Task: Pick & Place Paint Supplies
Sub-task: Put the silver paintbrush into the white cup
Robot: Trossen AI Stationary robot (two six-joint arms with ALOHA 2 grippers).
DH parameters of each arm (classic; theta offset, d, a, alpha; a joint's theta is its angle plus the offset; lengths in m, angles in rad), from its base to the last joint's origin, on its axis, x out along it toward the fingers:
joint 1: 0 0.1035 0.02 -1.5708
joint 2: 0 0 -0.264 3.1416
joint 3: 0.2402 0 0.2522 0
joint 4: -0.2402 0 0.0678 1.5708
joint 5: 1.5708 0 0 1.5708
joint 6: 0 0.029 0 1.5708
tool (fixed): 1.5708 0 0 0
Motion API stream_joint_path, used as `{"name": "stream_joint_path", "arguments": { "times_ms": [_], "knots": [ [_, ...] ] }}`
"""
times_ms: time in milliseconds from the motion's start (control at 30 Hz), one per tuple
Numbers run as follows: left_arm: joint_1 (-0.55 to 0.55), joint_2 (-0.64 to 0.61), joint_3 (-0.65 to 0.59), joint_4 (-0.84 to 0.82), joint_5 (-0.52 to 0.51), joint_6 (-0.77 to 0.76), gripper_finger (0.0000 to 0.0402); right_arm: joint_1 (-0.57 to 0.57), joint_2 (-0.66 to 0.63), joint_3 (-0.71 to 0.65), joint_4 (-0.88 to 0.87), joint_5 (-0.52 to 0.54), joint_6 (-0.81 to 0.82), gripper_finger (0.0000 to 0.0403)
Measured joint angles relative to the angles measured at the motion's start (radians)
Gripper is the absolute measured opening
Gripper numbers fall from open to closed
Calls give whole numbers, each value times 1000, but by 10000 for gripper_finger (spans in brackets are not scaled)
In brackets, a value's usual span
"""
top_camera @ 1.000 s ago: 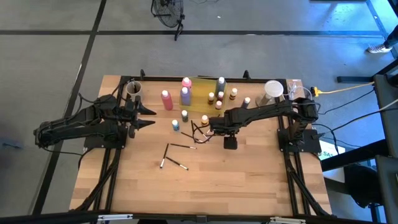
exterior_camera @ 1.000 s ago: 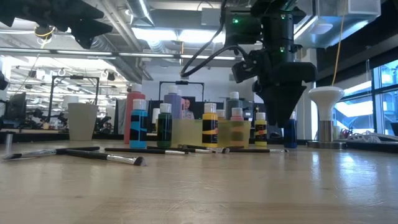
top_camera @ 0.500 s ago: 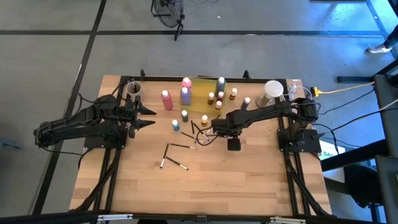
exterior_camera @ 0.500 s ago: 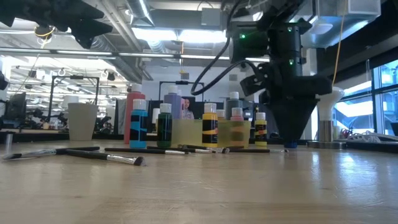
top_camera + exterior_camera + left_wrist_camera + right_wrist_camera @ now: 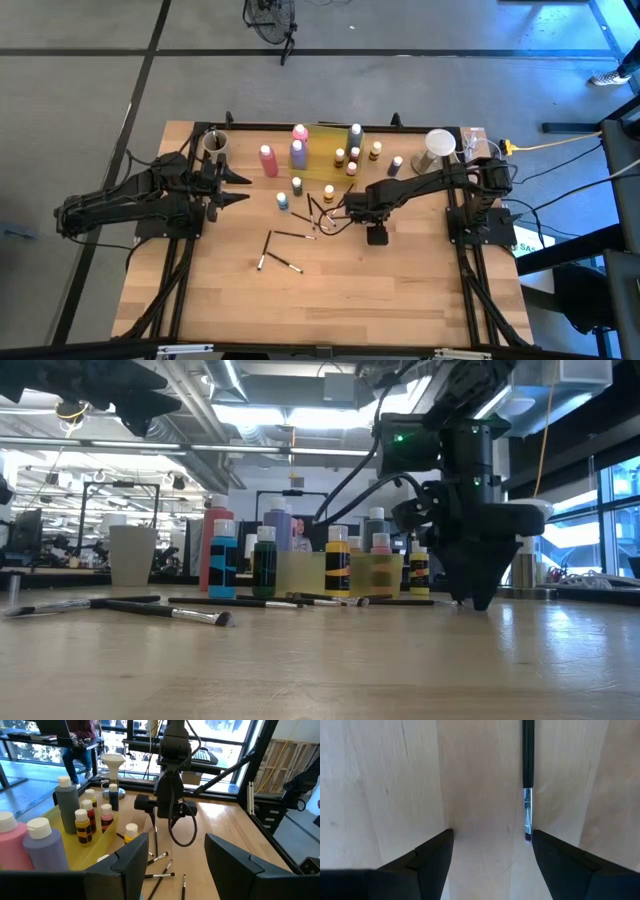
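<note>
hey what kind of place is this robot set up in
Most likely a robotics lab or open workshop. The wooden table stands on a bare grey floor, long rows of ceiling lights and exposed ducts run overhead, and a person sits at a desk by big windows.

Two dark fingers (image 5: 430,857) of the right gripper (image 5: 490,855) fill the lower corners of the frame, one rising from the lower left, the other from the lower right, with a wide stretch of pale wooden table (image 5: 380,780) showing between them, so the jaws stand apart. A thin dark brush (image 5: 528,755) runs straight down from the top edge, right of centre. Its black handle ends at a shiny metal collar (bluish in this light), and the tip reaches down just beside the inner edge of the lower-right finger. Whether tip and finger touch cannot be told. The wood grain runs top to bottom.
</note>
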Motion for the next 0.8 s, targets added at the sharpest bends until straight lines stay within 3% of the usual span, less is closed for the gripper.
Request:
{"name": "stream_joint_path", "arguments": {
  "times_ms": [533,800],
  "knots": [
    [0,0,0,2,0,0,190,-33,0,-4,33,-68,22,273],
    [0,0,0,2,0,0,190,-33,0,-4,37,-73,34,239]
  ]
}}
